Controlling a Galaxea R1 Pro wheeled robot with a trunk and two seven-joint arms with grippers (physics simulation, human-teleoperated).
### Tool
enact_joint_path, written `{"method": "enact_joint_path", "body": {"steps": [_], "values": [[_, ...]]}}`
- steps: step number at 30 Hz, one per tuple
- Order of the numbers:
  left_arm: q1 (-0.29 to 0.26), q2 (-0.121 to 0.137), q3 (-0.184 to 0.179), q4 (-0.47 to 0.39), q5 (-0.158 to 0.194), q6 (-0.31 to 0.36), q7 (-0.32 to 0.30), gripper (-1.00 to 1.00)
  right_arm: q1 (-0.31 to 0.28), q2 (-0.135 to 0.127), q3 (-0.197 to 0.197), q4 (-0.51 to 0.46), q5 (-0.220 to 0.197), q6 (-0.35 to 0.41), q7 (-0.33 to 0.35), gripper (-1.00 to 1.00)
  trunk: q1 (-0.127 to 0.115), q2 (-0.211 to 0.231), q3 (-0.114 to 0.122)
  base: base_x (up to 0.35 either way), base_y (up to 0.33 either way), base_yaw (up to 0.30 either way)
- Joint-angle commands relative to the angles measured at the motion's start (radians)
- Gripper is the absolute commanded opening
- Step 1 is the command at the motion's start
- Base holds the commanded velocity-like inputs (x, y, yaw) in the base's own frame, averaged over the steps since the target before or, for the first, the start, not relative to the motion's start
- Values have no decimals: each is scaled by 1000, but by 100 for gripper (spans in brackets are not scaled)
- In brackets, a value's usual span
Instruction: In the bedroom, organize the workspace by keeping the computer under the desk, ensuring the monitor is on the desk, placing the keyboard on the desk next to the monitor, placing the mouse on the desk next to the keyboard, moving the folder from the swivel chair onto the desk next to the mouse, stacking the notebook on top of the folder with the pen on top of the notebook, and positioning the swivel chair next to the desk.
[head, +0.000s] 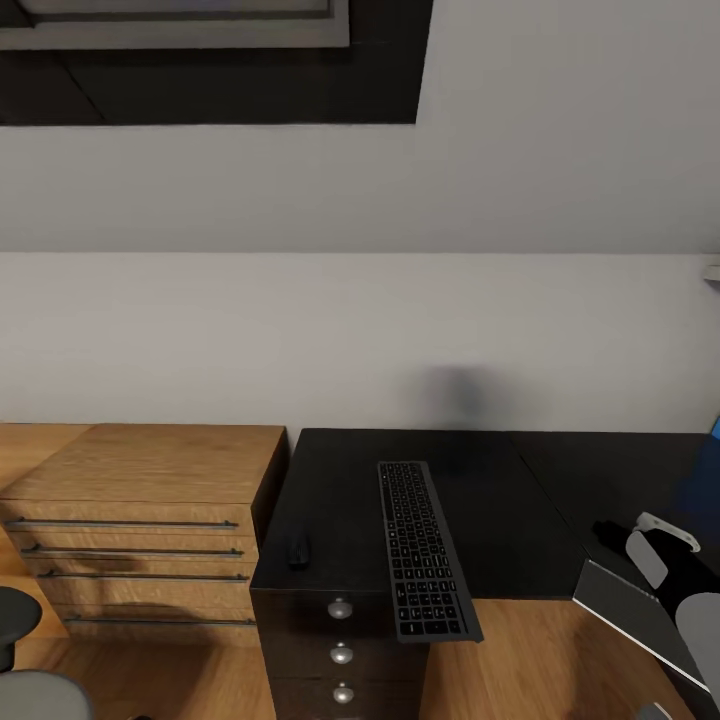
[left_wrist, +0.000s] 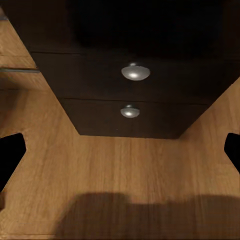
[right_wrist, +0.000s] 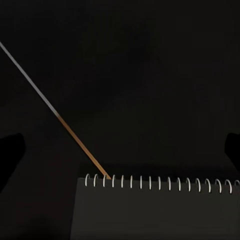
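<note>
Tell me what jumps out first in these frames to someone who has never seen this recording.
The long dark-grey keyboard lies lengthwise on the black desk, its near end jutting past the front edge above the drawer knobs. The small black mouse sits to its left near the desk's edge, beside a light-wood chest of drawers. In the right wrist view, a dark spiral-bound notebook lies on a black surface.

Desk (head: 500, 500) top black, smooth, matt. Drawer knobs (left_wrist: 135, 72) shiny silver metal. Chest (head: 150, 480) and floor (left_wrist: 125, 170) light wood, grainy. Keyboard (head: 420, 550) dark, maybe plastic. Notebook (right_wrist: 155, 210) wire-bound.
</note>
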Motion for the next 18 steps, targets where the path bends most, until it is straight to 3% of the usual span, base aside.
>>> {"method": "enact_joint_path", "body": {"steps": [1, 2, 8, 18], "values": [[-2, -1, -9, 10, 17, -15, 1, 100, 0, 0, 0, -2, -11, 5, -6, 100, 0, -1, -1, 0, 0, 0], [-2, -16, -33, 125, 63, -65, -2, 100, 0, 0, 2, -3, -11, 9, -5, 100, 0, -1, -1, 0, 0, 0], [-2, -20, -35, 150, 67, -72, -2, 100, 0, 0, 1, -2, -11, 8, -5, 100, 0, -1, -1, 0, 0, -95], [-2, -20, -35, 155, 65, -73, -2, 100, 0, -2, 2, -1, -9, 5, -4, 100, 0, -1, -1, 0, 0, -242]]}}
